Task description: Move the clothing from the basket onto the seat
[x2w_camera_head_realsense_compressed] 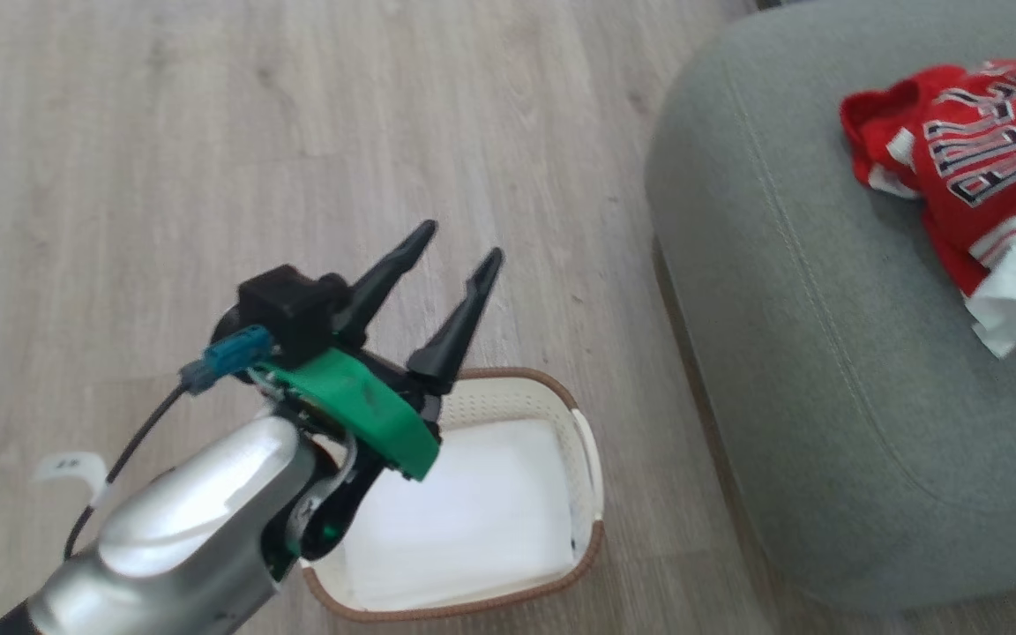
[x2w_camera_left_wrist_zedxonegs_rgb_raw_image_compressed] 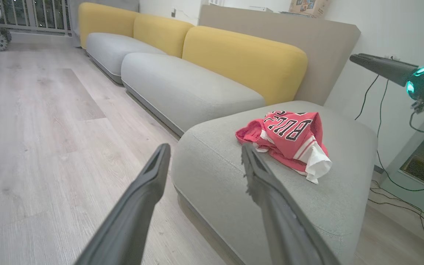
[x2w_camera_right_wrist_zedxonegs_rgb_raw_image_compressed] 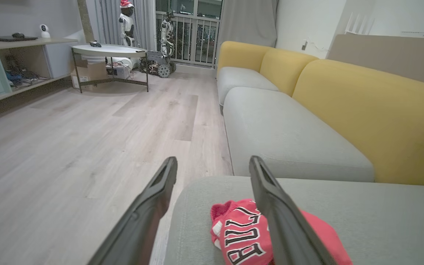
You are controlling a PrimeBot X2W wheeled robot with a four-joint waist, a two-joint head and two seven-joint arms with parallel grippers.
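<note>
- The seat (x2w_camera_head_realsense_compressed: 790,353) lies right of the left hand (x2w_camera_head_realsense_compressed: 461,242) and carries the clothing.
- The basket (x2w_camera_head_realsense_compressed: 592,459) sits on the floor under the left hand, with no red inside.
- The clothing (x2w_camera_head_realsense_compressed: 975,168) lies crumpled just beneath the right hand (x2w_camera_right_wrist_zedxonegs_rgb_raw_image_compressed: 212,161), likely its drop spot.
- Both hands are spread wide and hold nothing.

Only one readable bit so far: "BULLS" in black-and-white block letters across the red jersey (x2w_camera_head_realsense_compressed: 975,159), partly folded over. From the right wrist view just "BULL" gets caught. The marks on the white cable tag (x2w_camera_head_realsense_compressed: 67,465) are too blurry to be read.

Bright, even indoor light; slight blur
</note>
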